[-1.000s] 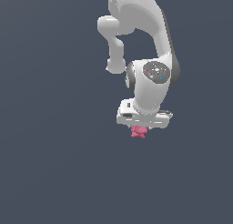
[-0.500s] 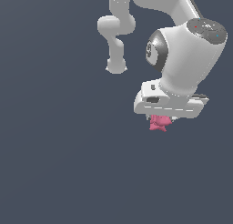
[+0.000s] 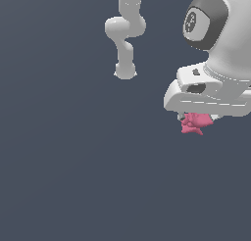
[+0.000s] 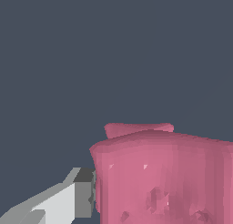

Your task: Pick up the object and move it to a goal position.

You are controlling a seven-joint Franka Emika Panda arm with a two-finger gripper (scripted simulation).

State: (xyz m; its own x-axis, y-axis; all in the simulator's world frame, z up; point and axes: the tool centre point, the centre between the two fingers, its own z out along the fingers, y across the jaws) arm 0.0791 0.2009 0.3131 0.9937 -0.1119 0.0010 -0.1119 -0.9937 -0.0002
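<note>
On the exterior view's left there is only plain dark grey. No goal mark is showing in either view, so I cannot tell which way the goal lies.

Going toward the middle, the white arm (image 3: 125, 44) is bending down from the top.

On the exterior view's right, the big white tool (image 3: 196, 118) is hanging low. The pink object (image 3: 194, 123) is sitting right under it, tucked up against its underside and poking out below. It is lumpy, with little pointed corners, and it is not showing a clear long side.

In the wrist view, the object (image 4: 164, 177) is filling the near part of the picture. One grey and white finger (image 4: 75, 198) is pressing against its side. The other finger is hidden. So the tool is looking clamped on the object, with the object between its fingers.

I think the pick-up part is done. The object is riding with the tool, so the coming move is carrying it to the goal.
</note>
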